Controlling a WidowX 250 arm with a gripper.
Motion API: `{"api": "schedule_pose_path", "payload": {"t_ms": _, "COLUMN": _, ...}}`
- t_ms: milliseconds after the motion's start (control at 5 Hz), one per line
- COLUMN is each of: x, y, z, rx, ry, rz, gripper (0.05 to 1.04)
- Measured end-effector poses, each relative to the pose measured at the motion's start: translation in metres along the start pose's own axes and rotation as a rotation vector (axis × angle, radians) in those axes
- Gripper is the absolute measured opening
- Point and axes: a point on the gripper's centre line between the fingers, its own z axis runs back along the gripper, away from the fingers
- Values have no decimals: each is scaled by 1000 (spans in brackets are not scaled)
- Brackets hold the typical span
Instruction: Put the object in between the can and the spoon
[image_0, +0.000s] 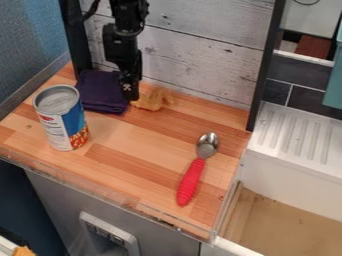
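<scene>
The black gripper (130, 91) hangs low at the back of the wooden counter, between a folded dark purple cloth (100, 91) and a small yellow-orange object (155, 100). Its tip is right by the object's left end; whether they touch I cannot tell. A can (62, 120) with a blue, white and red label stands upright on the left side. The spoon (192, 181), with a red handle and metal bowl, lies at the right, its bowl pointing toward the back.
A whitewashed plank wall (194, 60) rises behind the counter, with black posts at both sides. To the right are a white ridged drainboard (294, 137) and a sink basin (287, 222). A clear edging runs along the counter's front.
</scene>
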Motion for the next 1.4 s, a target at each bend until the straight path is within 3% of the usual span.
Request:
{"api": "schedule_pose_path", "payload": {"t_ms": 600, "x": -9, "y": -6, "z": -24, "rx": 34, "ry": -20, "rz": -19, "gripper": 1001}}
{"api": "schedule_pose_path", "payload": {"t_ms": 800, "x": -13, "y": -4, "z": -29, "rx": 42, "ry": -24, "rz": -19, "gripper": 947}}
{"api": "schedule_pose_path", "payload": {"t_ms": 1000, "x": -15, "y": -3, "z": -31, "rx": 35, "ry": -28, "rz": -11, "gripper": 658}}
{"api": "schedule_pose_path", "payload": {"t_ms": 1200, "x": -14, "y": -2, "z": -33, "rx": 27, "ry": -33, "rz": -10, "gripper": 541}}
{"api": "schedule_pose_path", "payload": {"t_ms": 1400, "x": -14, "y": -1, "z": -33, "rx": 27, "ry": -32, "rz": -7, "gripper": 541}}
